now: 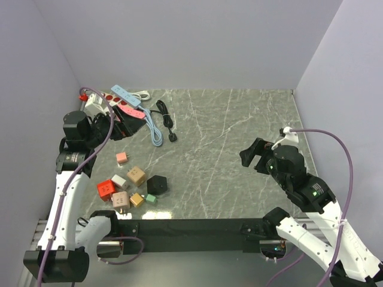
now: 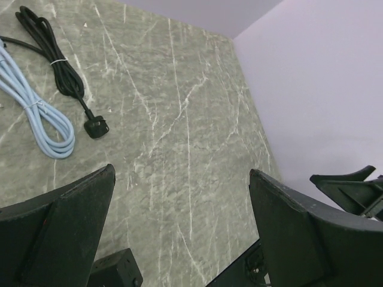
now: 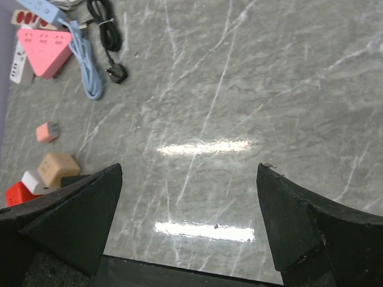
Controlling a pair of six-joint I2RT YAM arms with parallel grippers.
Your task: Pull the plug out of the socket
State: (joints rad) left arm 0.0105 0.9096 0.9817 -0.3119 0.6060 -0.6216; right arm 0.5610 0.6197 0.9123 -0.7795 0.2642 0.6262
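Note:
Power strips lie at the back left: a white strip with red sockets (image 1: 96, 101), a blue strip (image 1: 125, 94) and a pink triangular socket block (image 1: 133, 112), which also shows in the right wrist view (image 3: 45, 51). A black cable ends in a loose black plug (image 1: 173, 137) (image 2: 96, 127) (image 3: 118, 74). I cannot tell which plug sits in a socket. My left gripper (image 1: 122, 127) (image 2: 182, 179) is open and empty, just in front of the pink block. My right gripper (image 1: 254, 156) (image 3: 190, 173) is open and empty over the bare right half.
A coiled light-blue cable (image 1: 154, 131) (image 2: 36, 113) lies beside the black one. Several small adapter cubes sit at the front left: pink (image 1: 121, 158), tan (image 1: 136, 174), red (image 1: 106, 189) and a black hexagonal one (image 1: 157, 185). Walls close in on the left, back and right.

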